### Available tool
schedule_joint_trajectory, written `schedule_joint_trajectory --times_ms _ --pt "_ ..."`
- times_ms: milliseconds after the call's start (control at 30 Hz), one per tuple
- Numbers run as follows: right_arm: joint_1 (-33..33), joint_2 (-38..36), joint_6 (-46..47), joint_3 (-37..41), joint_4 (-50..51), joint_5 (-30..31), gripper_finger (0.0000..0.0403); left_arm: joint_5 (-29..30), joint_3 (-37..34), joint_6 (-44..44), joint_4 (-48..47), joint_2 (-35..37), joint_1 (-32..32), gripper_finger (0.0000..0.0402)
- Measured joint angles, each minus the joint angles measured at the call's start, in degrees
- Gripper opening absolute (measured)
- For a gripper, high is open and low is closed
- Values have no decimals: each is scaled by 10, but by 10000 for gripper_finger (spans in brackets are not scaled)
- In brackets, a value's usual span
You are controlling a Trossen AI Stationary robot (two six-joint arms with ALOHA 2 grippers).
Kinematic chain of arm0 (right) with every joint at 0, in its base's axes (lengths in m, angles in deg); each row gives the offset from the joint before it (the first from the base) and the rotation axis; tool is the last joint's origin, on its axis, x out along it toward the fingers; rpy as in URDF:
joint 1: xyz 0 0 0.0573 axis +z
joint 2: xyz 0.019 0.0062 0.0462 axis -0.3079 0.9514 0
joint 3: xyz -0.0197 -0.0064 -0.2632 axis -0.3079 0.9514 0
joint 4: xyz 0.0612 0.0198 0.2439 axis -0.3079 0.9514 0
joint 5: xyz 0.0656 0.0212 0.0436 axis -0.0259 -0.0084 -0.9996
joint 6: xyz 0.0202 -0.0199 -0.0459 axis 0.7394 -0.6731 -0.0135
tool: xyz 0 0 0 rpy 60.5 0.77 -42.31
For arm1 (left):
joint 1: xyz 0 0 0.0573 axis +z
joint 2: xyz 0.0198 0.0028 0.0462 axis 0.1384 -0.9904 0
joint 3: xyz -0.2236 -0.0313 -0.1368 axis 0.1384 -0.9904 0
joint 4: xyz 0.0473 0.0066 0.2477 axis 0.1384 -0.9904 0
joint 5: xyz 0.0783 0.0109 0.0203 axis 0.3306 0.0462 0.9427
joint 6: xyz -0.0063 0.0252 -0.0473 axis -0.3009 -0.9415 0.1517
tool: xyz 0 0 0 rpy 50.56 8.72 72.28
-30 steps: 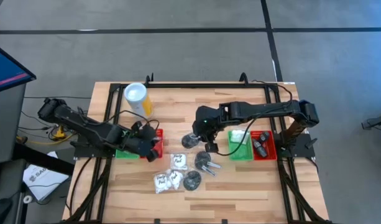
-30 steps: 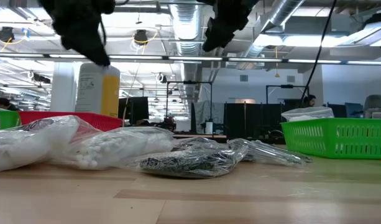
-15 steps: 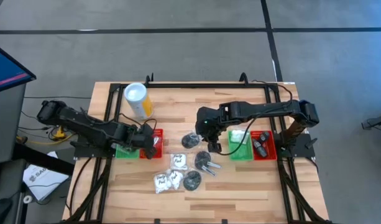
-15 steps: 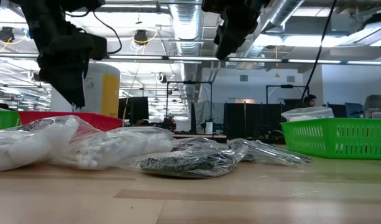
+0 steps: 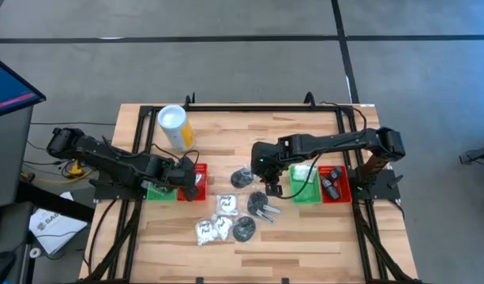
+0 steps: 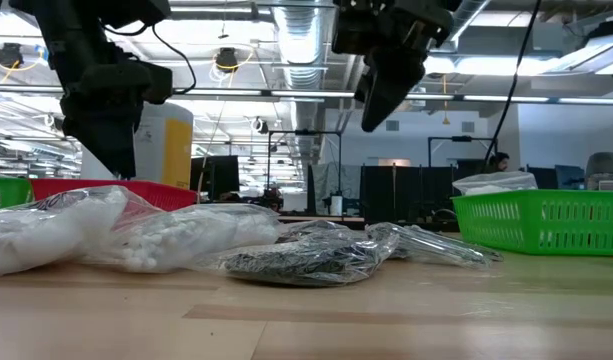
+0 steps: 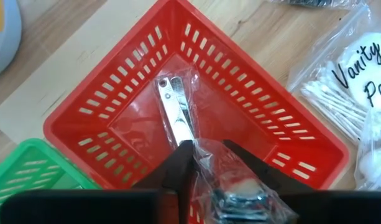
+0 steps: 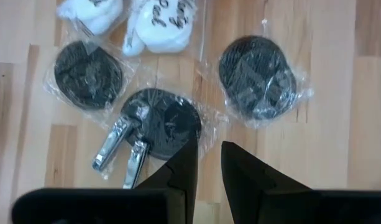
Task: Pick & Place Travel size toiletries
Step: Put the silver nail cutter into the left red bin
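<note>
Wood tabletop [image 5: 249,130], workshop behind; left end effector [image 7: 206,163] pinching bagged clippers [image 7: 178,115]; right end effector [image 8: 207,163] nearly closed, empty.

Layout, high view: cylinder [image 5: 172,124] upper left of table [image 5: 242,126]. Two trays [image 5: 178,183] side by side at frame left-centre; left gripper [image 5: 191,188] over the inner one, w/ a bagged clipper [image 7: 175,112] lying in it. Two more trays [image 5: 320,185] at right-centre, holding items. Bagged toiletries [image 5: 234,213] clustered btwn the tray pairs, lower centre. Right gripper [image 5: 272,188] above the cluster's right edge, beside the right trays.
</note>
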Motion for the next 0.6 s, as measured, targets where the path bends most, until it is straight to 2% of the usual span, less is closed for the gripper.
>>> schedule_joint_trajectory --times_ms 600 --pt "16 0 0 2 -33 0 64 -4 0 -1 8 0 0 133"
